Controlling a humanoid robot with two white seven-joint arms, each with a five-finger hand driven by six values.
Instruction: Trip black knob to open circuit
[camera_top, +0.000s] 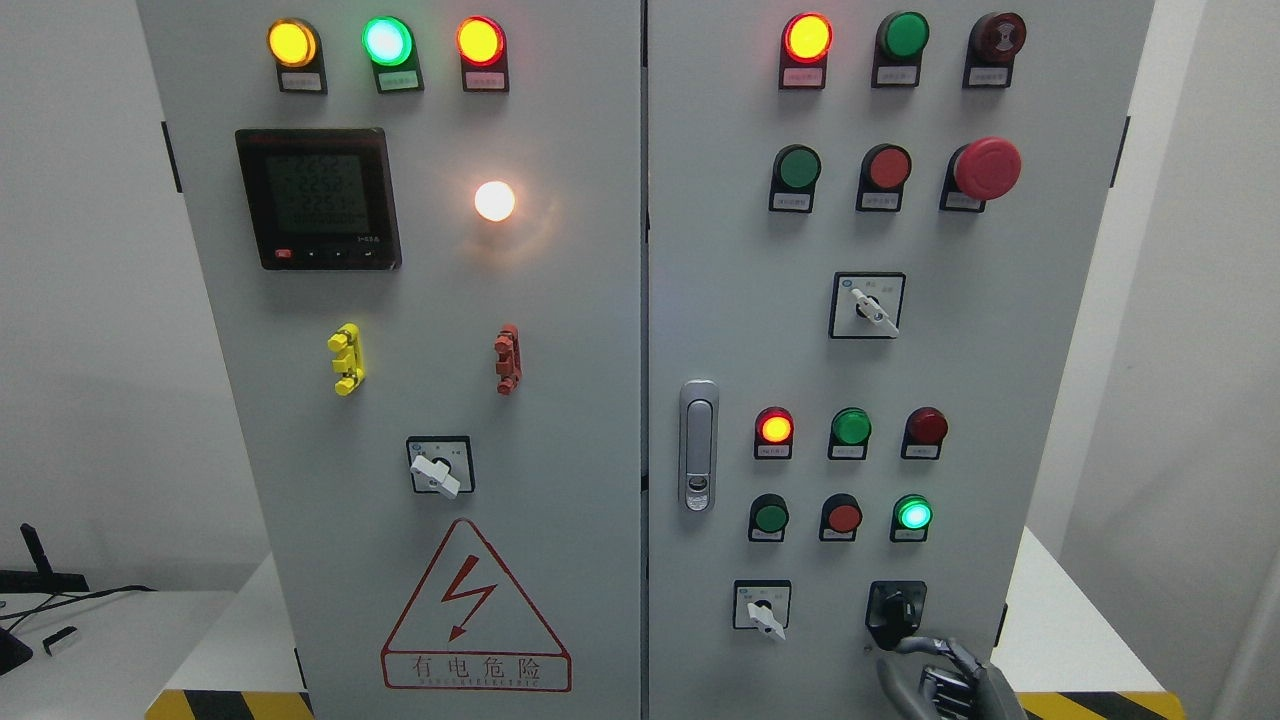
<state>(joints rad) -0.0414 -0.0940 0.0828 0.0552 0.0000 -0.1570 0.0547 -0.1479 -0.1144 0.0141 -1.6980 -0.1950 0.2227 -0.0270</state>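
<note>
Right hand (945, 675) sits just below the black knob (895, 610), knob up-left of it. Fingers curled, gripping nothing. Left hand absent.

black knob (896, 610) low on cabinet's right door (1050, 400); robot hand (935, 670) just below.

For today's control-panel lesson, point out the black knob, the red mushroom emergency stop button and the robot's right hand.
black knob (897, 609): head view, on its dark handle.
red mushroom emergency stop button (986, 168): head view, on its domed cap.
right hand (945, 675): head view, on the grey fingers below the knob.
</note>
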